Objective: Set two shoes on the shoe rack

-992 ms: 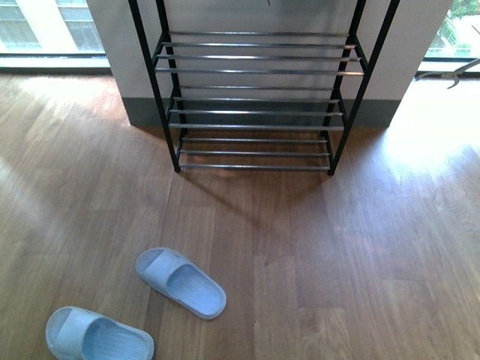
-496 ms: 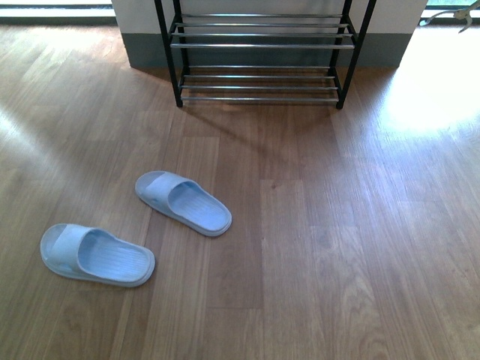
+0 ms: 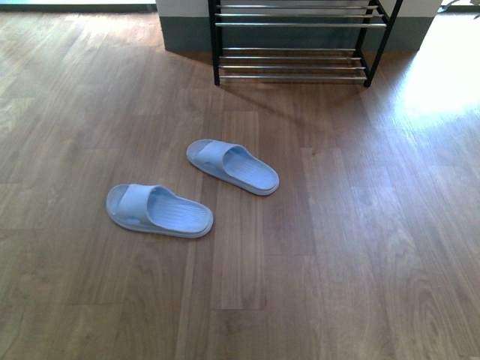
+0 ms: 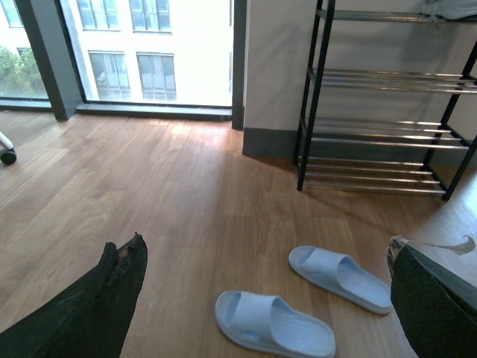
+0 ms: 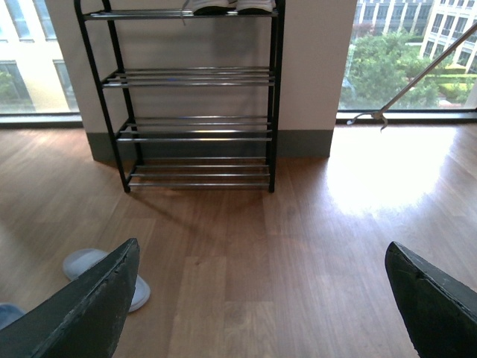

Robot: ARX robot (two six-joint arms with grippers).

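Fingers of the left gripper (image 4: 264,245) are being held wide apart, with nothing between them, over the wooden floor (image 3: 360,247). Furthest left in the front view, the nearer slide (image 3: 159,211) is being left flat on its sole, well apart from the shoe rack (image 3: 296,45). Its long axis is being laid almost across the view, strap and toe to the left, heel to the right and slightly closer to the robot. Near it but not touching, the farther slide (image 3: 232,166) is being laid on a steeper diagonal, toe away from the robot and to the left, heel nearer and to the right. Both are being judged light, soft, bendy rubber, probably a little slick on the footbed. A pinch across the arched strap, or across the sole edge at mid-length, is therefore being favoured over the floppy heel. Beyond them and further right, the rack is being shown against the wall, its chrome rods running crosswise. On the right, the right gripper (image 5: 261,250) is likewise being held wide and empty, with one slide partly hidden behind a finger.
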